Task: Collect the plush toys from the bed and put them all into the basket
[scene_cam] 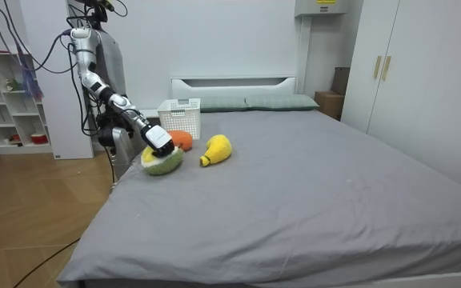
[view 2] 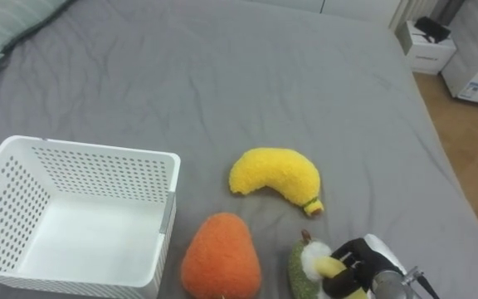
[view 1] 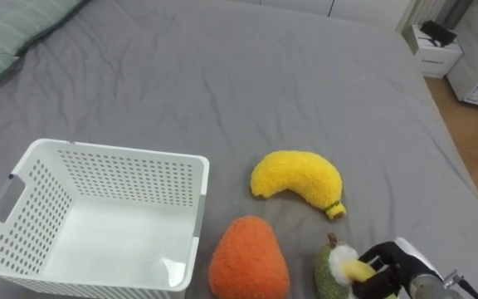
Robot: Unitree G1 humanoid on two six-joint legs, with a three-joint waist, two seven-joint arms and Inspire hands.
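Three plush toys lie on the grey bed (view 1: 239, 75): a yellow banana (view 1: 297, 181), an orange pear-shaped toy (view 1: 247, 259) and a green toy with a white and yellow middle (view 1: 332, 274). My right hand (view 1: 392, 270) comes in at the lower right, its dark fingers curled over the green toy. The white perforated basket (view 1: 123, 149) stands empty at the lower left, beside the orange toy. In the room view I stand at the bedside on the room view's left, with the right hand (scene_cam: 156, 141) reaching down onto the green toy (scene_cam: 162, 162).
Grey-green pillows (view 1: 7, 33) lie at the far left of the bed. A white box and a white appliance stand beyond the bed's right edge, over wooden floor. A shelf unit (scene_cam: 6, 104) and white wardrobes (scene_cam: 422, 88) line the room's walls.
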